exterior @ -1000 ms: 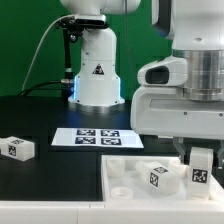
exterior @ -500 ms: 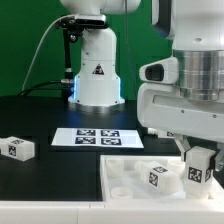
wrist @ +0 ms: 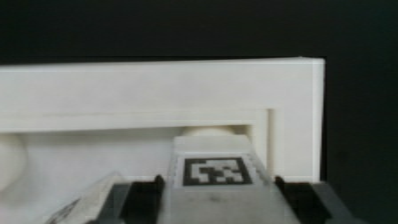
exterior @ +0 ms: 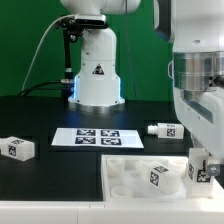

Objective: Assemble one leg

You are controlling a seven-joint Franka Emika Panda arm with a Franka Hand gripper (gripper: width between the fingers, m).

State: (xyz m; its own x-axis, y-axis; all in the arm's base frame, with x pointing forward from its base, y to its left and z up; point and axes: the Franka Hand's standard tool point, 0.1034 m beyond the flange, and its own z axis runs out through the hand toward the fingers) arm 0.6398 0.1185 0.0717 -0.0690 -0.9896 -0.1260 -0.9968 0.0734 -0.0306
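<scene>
My gripper [exterior: 203,168] is at the exterior view's right, shut on a small white leg [exterior: 202,172] whose square tag faces the camera. It holds the leg upright over the right end of the wide white panel [exterior: 125,172]. In the wrist view the held leg [wrist: 217,180] sits between the two dark fingers [wrist: 143,202], with the panel's raised rim [wrist: 160,95] beyond it. A second tagged leg [exterior: 155,176] rests on the panel near its middle. A third leg [exterior: 165,129] lies on the black table behind the panel. A fourth leg [exterior: 17,148] lies at the far left.
The marker board [exterior: 98,137] lies flat on the table behind the panel. The arm's white base [exterior: 97,75] stands at the back centre. A white bar runs just below the panel.
The arm has moved only slightly with the leg in its grip, and the wrist has turned. The leg lying behind the panel has come into view.
</scene>
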